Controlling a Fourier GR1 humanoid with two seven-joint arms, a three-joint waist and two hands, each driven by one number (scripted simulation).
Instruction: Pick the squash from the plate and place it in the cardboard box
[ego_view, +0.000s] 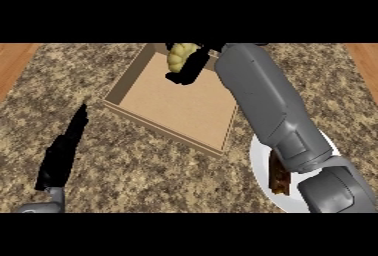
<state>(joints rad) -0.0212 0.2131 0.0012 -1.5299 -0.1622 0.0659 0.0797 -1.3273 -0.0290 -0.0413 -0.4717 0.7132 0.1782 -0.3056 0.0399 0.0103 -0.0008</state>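
We hold the squash (179, 56) in our right hand (190, 67), fingers curled round it, over the cardboard box (173, 102) at twelve o'clock; releasing remains. Our left hand (63, 152) rests open at eight o'clock.

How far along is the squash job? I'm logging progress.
Done: the squash is off the plate. In hand: the right hand holds it over the cardboard box. Left: releasing it inside. The left hand rests open at lower left.

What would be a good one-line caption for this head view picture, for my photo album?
Right hand holds the yellow squash over the cardboard box, white plate at lower right.
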